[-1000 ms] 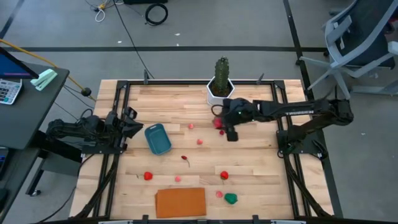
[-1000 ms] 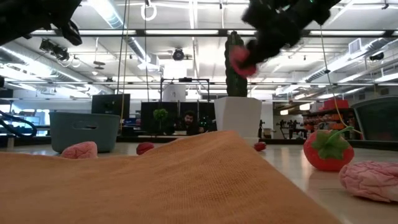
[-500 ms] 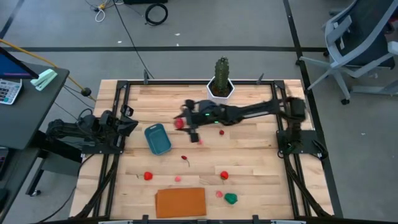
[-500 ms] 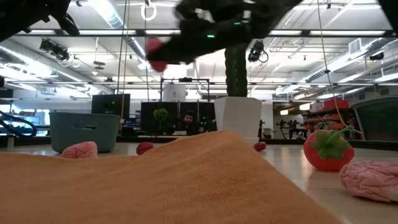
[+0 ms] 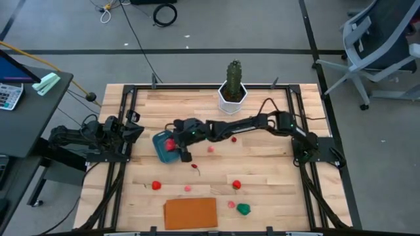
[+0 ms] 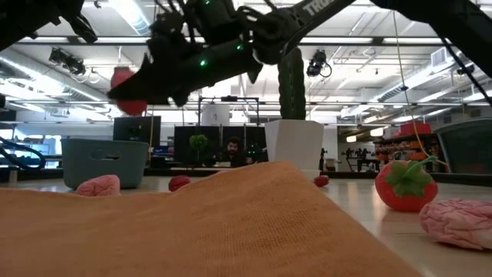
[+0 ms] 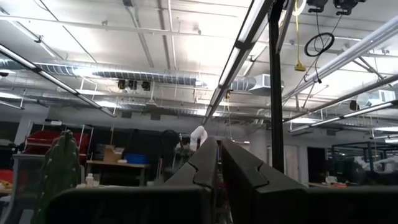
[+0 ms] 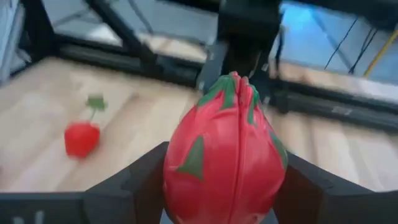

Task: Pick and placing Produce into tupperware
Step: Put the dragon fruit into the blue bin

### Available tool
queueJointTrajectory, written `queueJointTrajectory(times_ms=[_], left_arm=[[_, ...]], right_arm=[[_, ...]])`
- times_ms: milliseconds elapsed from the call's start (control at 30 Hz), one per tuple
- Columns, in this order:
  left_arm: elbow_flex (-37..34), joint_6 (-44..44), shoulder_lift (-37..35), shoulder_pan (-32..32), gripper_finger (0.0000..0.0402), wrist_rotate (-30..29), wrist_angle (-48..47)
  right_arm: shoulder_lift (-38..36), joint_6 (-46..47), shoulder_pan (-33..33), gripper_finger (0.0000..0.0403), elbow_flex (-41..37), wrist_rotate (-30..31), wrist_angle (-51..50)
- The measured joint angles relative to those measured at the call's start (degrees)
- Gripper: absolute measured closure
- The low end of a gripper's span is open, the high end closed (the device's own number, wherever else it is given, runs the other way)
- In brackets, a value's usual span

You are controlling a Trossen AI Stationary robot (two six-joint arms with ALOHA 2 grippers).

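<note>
My right gripper (image 5: 173, 145) reaches across the table and hangs over the teal tupperware (image 5: 161, 139), shut on a red toy fruit with green scales (image 8: 224, 149). In the low view the fruit (image 6: 131, 88) is clear above the tupperware (image 6: 104, 161), which stands on its base on the wood. My left gripper (image 5: 134, 131) waits at the table's left edge, its fingers shut (image 7: 219, 163). More produce lies on the table: a strawberry (image 5: 236, 185), a green piece (image 5: 244, 209), a red piece (image 5: 156, 185) and several small pink ones. My right gripper pinches the red fruit between its two fingers (image 8: 134, 183), one on each flank of its round body (image 8: 180, 168). The fruit's green-tipped end (image 8: 235, 84) points away from the wrist. It is lifted clear, above the tupperware.
An orange cloth (image 5: 190, 213) lies at the near edge. A cactus in a white pot (image 5: 233, 85) stands at the far edge. A dark metal frame (image 5: 125, 157) runs along the table's left and right sides. The right arm (image 5: 249, 124) stretches across the table's middle.
The right gripper has swung from beside the cactus pot toward the table's left, carrying the red fruit, and now hangs over the tupperware, slightly lower than before. The arm has stretched out across the table.
</note>
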Motion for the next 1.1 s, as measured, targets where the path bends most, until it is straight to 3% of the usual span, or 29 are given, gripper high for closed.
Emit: queueJointTrajectory(times_ms=[267, 1100], left_arm=[[0.00, -0.02, 0.00, 0.00, 0.0374, 0.02, 0.14], [0.00, -0.04, 0.00, -0.02, 0.0388, 0.02, 0.14]], right_arm=[[5.69, -3.25, 2.02, 0.0167, 1.76, 3.34, 0.38], [5.68, -3.46, 1.07, 0.0158, 1.81, 2.57, -0.89]])
